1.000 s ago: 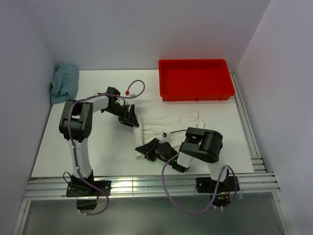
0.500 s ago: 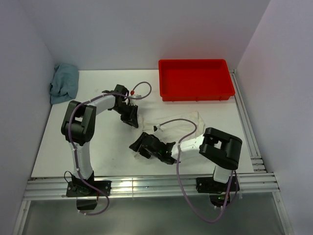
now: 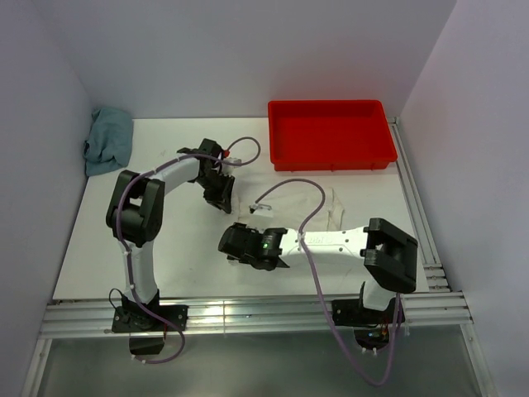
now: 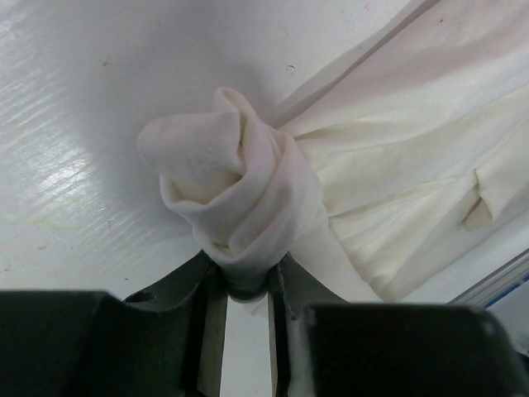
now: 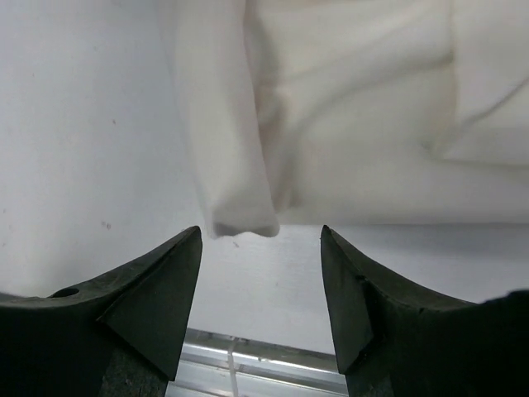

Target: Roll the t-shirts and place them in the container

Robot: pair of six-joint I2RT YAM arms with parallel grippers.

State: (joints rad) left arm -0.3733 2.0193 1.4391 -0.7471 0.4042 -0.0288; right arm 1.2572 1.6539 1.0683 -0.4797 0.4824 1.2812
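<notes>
Treat the t-shirt (image 4: 397, 124) at the middle of the table (image 3: 178, 256) as light, limp, quick to unroll; take it by the roll's ends, with left gripper (image 4: 245, 281) clamped on one, right gripper (image 5: 260, 248) gaping before the other.

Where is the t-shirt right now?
In the top view, the t-shirt lies mid-table just below the red tray, its left end pinched by the left gripper.
</notes>
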